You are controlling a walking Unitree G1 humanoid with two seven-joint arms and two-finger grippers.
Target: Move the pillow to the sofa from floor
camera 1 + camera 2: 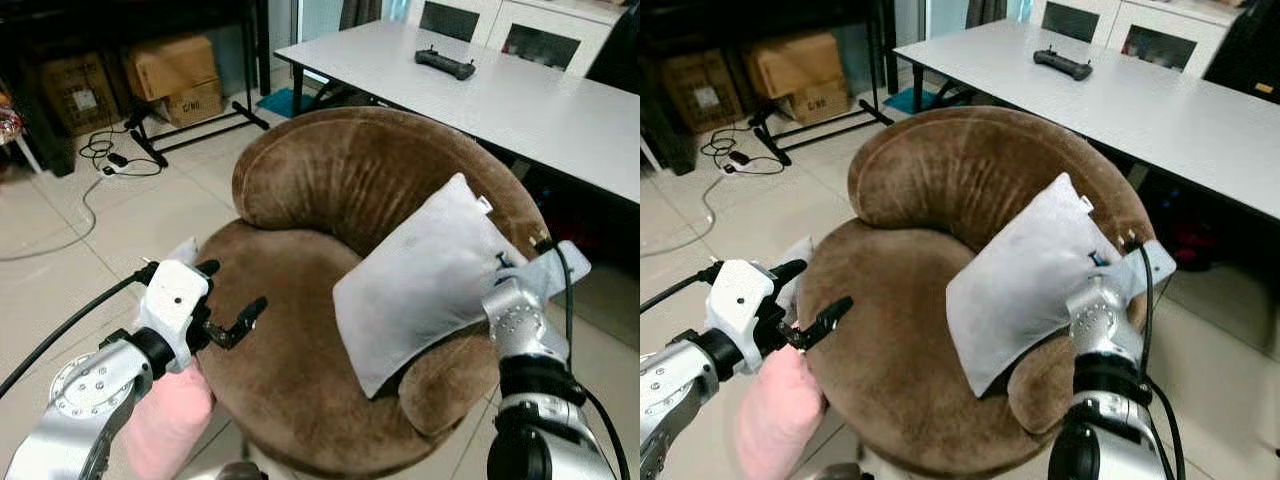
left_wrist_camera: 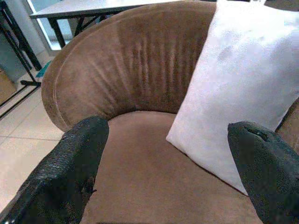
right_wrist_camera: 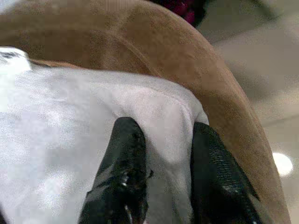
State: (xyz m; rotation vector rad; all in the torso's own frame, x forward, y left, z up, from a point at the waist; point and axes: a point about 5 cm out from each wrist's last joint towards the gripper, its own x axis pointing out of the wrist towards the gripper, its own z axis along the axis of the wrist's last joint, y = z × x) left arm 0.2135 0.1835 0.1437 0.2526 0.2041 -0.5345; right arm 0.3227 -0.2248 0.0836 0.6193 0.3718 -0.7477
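At the lower left of the head view we see the left gripper [image 1: 228,300], its black fingers spread wide with nothing between them, hovering over the front of the brown round sofa [image 1: 300,380]. Below it a pink cushion [image 1: 165,425] sits by the sofa's edge. At centre right the white pillow [image 1: 425,275] leans on the sofa's backrest and right arm. The right gripper [image 3: 161,163] pinches the pillow's edge.

White pillow [image 1: 430,275] tilted on brown sofa [image 1: 330,190], leaning vs backrest & right arm.
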